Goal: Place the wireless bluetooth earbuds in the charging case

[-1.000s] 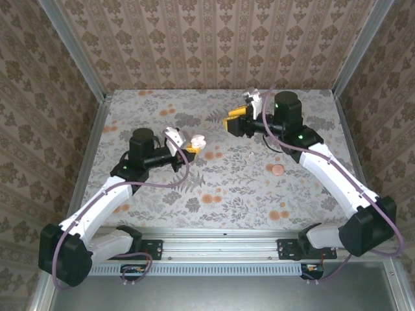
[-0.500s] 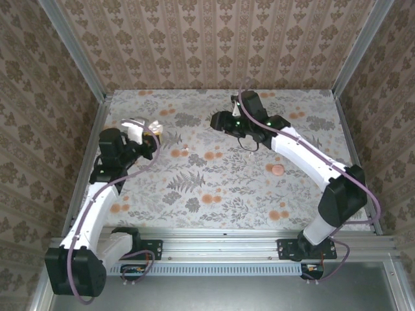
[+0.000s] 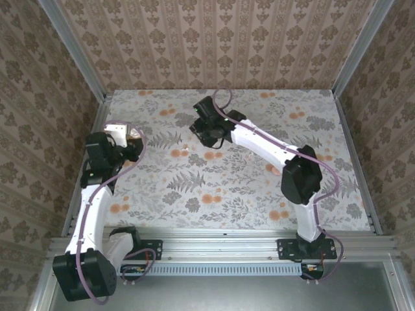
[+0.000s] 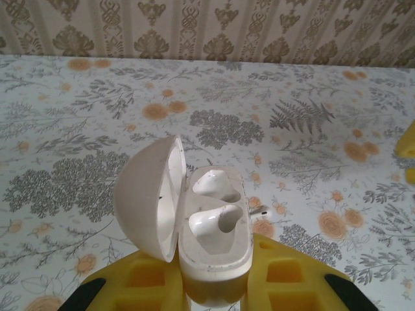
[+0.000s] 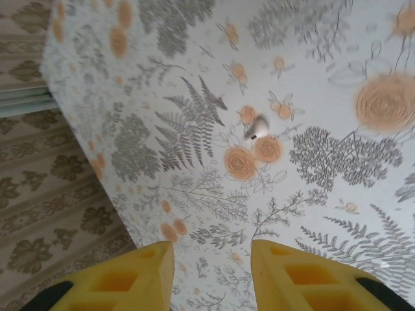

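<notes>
One earbud (image 5: 257, 127), a tiny pale piece, lies on the flowered table (image 5: 337, 214) beside two printed orange blooms. The right wrist camera sees it clearly, ahead of the right claw (image 5: 211, 246). That claw's yellow fingers (image 5: 139, 275) stand apart with only bare tabletop between them, gripping nothing.

The left wrist camera shows the charging case (image 4: 224, 256). It is white, pinched between the yellow fingers of the left claw (image 4: 206, 247) and raised above the table. Its lid (image 4: 146, 197) is swung open to the left. Inside are two glossy white hollows, and I cannot tell whether either has an earbud in it.

The overhead camera gives the layout the wrist cameras miss. The left arm is folded back at the table's left edge, and the right arm is stretched across to the far middle. The two claws are well apart, and the loose earbud is a mere speck on the table between them, close to the right claw.
</notes>
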{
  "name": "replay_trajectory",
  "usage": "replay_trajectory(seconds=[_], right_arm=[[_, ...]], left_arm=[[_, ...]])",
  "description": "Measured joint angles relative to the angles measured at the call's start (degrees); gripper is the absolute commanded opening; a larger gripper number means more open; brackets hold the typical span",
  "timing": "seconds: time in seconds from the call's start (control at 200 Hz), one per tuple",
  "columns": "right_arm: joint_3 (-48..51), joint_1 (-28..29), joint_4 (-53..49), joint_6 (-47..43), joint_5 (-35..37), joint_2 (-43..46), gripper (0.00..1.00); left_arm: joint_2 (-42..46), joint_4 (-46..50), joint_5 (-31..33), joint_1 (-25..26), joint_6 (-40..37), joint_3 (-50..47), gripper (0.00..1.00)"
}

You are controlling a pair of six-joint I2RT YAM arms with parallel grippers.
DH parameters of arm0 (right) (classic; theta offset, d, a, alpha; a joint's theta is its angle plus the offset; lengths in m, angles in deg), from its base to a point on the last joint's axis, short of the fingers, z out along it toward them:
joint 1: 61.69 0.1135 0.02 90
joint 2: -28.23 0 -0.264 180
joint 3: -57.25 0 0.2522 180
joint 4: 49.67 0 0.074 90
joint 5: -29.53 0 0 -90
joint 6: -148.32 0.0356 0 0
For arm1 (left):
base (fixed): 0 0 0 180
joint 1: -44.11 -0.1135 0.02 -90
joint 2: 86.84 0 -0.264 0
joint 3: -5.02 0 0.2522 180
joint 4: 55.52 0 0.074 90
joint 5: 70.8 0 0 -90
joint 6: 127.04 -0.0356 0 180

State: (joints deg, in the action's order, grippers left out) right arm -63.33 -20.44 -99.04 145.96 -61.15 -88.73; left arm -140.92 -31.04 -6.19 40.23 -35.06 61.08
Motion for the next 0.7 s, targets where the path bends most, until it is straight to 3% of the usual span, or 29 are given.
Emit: replay_trajectory(seconds=[0.28, 0.505, 0.7], right_arm=[[-8.2, 3.4, -4.9, 12.9, 0.0, -12.3, 0.34], [-19.4, 3.7, -8.4, 15.8, 0.1, -20.6, 0.37], [-23.5, 2.4, -9.6, 16.3, 0.1, -24.2, 0.37]], left_arm=[[0.5, 2.4, 2.1, 0.0, -1.6, 0.1, 0.05], [1.0, 3.9, 3.5, 0.2, -2.0, 0.1, 0.06], [1.1, 3.9, 3.8, 0.6, -2.0, 0.1, 0.06]])
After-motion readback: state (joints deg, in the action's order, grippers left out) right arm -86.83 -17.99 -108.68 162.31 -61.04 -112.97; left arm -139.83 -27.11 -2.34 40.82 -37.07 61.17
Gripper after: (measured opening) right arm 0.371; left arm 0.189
